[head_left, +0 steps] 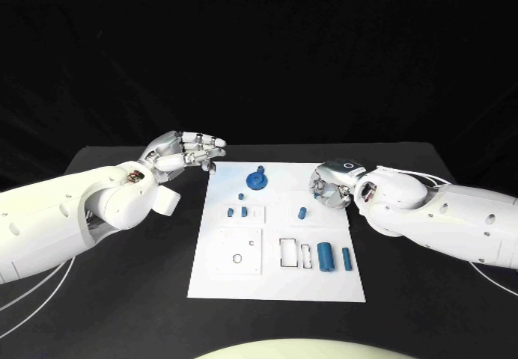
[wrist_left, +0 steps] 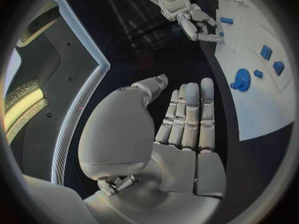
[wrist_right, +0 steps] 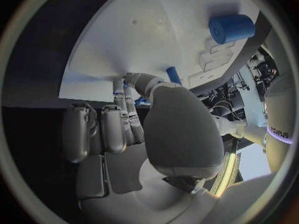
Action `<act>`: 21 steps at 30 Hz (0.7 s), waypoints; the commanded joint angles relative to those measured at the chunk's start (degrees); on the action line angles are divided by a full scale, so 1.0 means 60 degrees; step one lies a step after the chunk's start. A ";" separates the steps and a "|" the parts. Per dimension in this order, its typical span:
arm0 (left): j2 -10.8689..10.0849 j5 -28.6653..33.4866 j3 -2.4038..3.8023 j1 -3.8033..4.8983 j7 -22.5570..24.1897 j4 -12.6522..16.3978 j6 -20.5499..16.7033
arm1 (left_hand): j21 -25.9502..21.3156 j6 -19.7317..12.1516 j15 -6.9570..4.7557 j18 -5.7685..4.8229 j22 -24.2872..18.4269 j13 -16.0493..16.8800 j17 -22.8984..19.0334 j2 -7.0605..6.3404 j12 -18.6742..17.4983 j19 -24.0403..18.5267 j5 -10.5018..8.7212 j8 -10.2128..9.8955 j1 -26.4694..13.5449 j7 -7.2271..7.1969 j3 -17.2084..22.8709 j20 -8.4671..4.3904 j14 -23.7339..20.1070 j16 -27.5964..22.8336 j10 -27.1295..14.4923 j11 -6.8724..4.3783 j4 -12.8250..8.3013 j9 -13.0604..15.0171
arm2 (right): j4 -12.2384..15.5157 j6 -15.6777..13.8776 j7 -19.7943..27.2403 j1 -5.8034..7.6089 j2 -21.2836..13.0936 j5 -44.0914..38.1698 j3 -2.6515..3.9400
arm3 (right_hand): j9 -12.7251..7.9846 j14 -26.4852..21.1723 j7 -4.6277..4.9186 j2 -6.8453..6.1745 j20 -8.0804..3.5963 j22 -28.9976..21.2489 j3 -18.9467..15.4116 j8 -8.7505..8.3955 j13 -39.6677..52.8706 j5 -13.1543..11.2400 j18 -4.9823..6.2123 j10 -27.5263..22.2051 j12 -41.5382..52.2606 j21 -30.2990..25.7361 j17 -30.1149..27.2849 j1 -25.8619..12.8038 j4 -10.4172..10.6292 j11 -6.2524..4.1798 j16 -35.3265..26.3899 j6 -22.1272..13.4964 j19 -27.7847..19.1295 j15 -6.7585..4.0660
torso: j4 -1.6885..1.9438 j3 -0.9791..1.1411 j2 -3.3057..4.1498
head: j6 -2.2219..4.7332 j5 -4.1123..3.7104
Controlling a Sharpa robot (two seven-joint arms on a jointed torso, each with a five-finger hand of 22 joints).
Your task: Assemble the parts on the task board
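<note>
I see the large blue cylinder (head_left: 325,256) and thin blue rod (head_left: 346,259) on the task board (head_left: 275,288), nearest me. My right hand (head_left: 330,187) sits at the board's right edge, fingers down beside a small blue part (head_left: 302,213); whether it pinches anything I cannot tell. The round blue knob piece (head_left: 257,179) lies between the hands. My left hand (head_left: 186,153) hangs off the board's far left corner, fingers loosely apart, holding nothing.

I see a black table (head_left: 129,299) — matte, with rounded far corners — set against a backdrop of black cloth (head_left: 259,67) hanging in soft folds. Light falls from above; everything beyond the tabletop stays dark.
</note>
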 commanded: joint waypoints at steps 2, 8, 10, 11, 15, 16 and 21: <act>-0.0012 -0.0018 0.0010 0.0000 0.0075 0.0032 0.0122 | -0.0046 -0.0031 0.0015 0.0137 -0.0012 0.0012 -0.0009 0.0050 0.0049 0.0081 -0.0003 -0.0025 0.0051 0.0027 -0.0061 0.0005 -0.0047 -0.0037 -0.0082 -0.0014 -0.0004 0.0004 | 0.0066 0.0373 0.0147 -0.0099 0.0054 0.0056 -0.0056 | 0.0039 0.0409 -0.0016 0.0097 -0.0073 0.0078 -0.0002 0.0065 0.0047 -0.0033 -0.0112 0.0107 0.0061 0.0076 0.0009 0.0006 -0.0083 -0.0017 0.0057 0.0084 0.0143 -0.0080 | -0.0001 0.0005 -0.0005 | -0.0004 0.0001; -0.0027 -0.0039 0.0010 0.0000 0.0047 0.0035 0.0128 | -0.0055 -0.0041 0.0017 0.0138 -0.0023 0.0014 -0.0011 0.0057 0.0058 0.0104 -0.0002 -0.0029 0.0075 0.0037 -0.0069 0.0005 -0.0034 -0.0032 -0.0090 -0.0010 -0.0013 0.0003 | 0.0160 0.0350 0.0138 -0.0111 0.0055 0.0021 -0.0056 | 0.0086 0.0404 -0.0031 0.0121 -0.0089 0.0118 0.0015 0.0108 0.0057 -0.0031 -0.0117 0.0178 0.0057 0.0106 0.0000 0.0030 -0.0144 -0.0038 0.0073 0.0125 0.0143 -0.0097 | 0.0001 0.0003 -0.0004 | -0.0008 -0.0004; -0.0032 -0.0045 0.0010 0.0000 0.0040 0.0038 0.0117 | -0.0055 -0.0041 0.0017 0.0138 -0.0023 0.0014 -0.0011 0.0057 0.0058 0.0104 -0.0002 -0.0029 0.0075 0.0037 -0.0069 0.0005 -0.0034 -0.0032 -0.0090 -0.0010 -0.0013 0.0003 | 0.0191 0.0356 0.0129 -0.0113 0.0060 0.0000 -0.0056 | 0.0087 0.0405 -0.0031 0.0121 -0.0090 0.0120 0.0015 0.0108 0.0057 -0.0031 -0.0118 0.0178 0.0056 0.0108 0.0002 0.0030 -0.0146 -0.0039 0.0075 0.0125 0.0143 -0.0097 | 0.0001 0.0004 -0.0002 | -0.0010 -0.0006; -0.0034 -0.0051 0.0010 0.0000 0.0035 0.0040 0.0107 | -0.0055 -0.0041 0.0017 0.0138 -0.0023 0.0014 -0.0011 0.0057 0.0058 0.0104 -0.0002 -0.0029 0.0075 0.0037 -0.0069 0.0005 -0.0034 -0.0032 -0.0090 -0.0010 -0.0013 0.0003 | 0.0203 0.0353 0.0123 -0.0114 0.0062 -0.0008 -0.0056 | 0.0089 0.0405 -0.0031 0.0121 -0.0090 0.0123 0.0016 0.0109 0.0057 -0.0031 -0.0118 0.0179 0.0055 0.0110 0.0006 0.0031 -0.0149 -0.0039 0.0078 0.0126 0.0144 -0.0097 | 0.0000 0.0005 0.0000 | -0.0010 -0.0005; -0.0038 -0.0074 0.0010 0.0000 0.0024 0.0040 0.0086 | -0.0061 -0.0045 0.0018 0.0138 -0.0030 0.0016 -0.0012 0.0066 0.0065 0.0118 -0.0001 -0.0030 0.0091 0.0043 -0.0071 0.0005 -0.0028 -0.0031 -0.0093 -0.0007 -0.0017 0.0002 | 0.0229 0.0298 0.0056 -0.0116 0.0070 -0.0108 -0.0056 | 0.0105 0.0402 -0.0029 0.0107 -0.0094 0.0120 0.0007 0.0118 0.0054 -0.0035 -0.0117 0.0178 0.0038 0.0106 -0.0009 0.0007 -0.0158 -0.0033 0.0078 0.0128 0.0136 -0.0096 | 0.0005 0.0001 -0.0007 | -0.0011 0.0000; -0.0038 -0.0076 0.0010 0.0000 0.0023 0.0040 0.0085 | -0.0061 -0.0045 0.0018 0.0138 -0.0030 0.0016 -0.0012 0.0066 0.0065 0.0118 -0.0001 -0.0030 0.0091 0.0043 -0.0071 0.0005 -0.0028 -0.0031 -0.0093 -0.0007 -0.0017 0.0002 | 0.0230 0.0283 0.0043 -0.0116 0.0072 -0.0123 -0.0056 | 0.0125 0.0401 -0.0038 0.0129 -0.0096 0.0138 0.0010 0.0140 0.0058 -0.0034 -0.0120 0.0206 0.0040 0.0120 -0.0005 -0.0005 -0.0161 -0.0040 0.0088 0.0155 0.0137 -0.0100 | 0.0002 0.0002 -0.0009 | -0.0012 0.0003; -0.0043 -0.0084 0.0010 0.0000 0.0021 0.0041 0.0074 | -0.0067 -0.0049 0.0018 0.0138 -0.0037 0.0017 -0.0014 0.0075 0.0071 0.0129 0.0001 -0.0031 0.0110 0.0047 -0.0071 0.0005 -0.0024 -0.0031 -0.0094 -0.0005 -0.0023 0.0002 | 0.0238 0.0171 -0.0033 -0.0118 0.0090 -0.0194 -0.0056 | 0.0173 0.0398 -0.0055 0.0187 -0.0107 0.0169 0.0023 0.0189 0.0068 -0.0033 -0.0123 0.0277 0.0044 0.0142 -0.0006 -0.0024 -0.0173 -0.0062 0.0105 0.0208 0.0136 -0.0116 | -0.0007 0.0000 -0.0006 | -0.0012 0.0006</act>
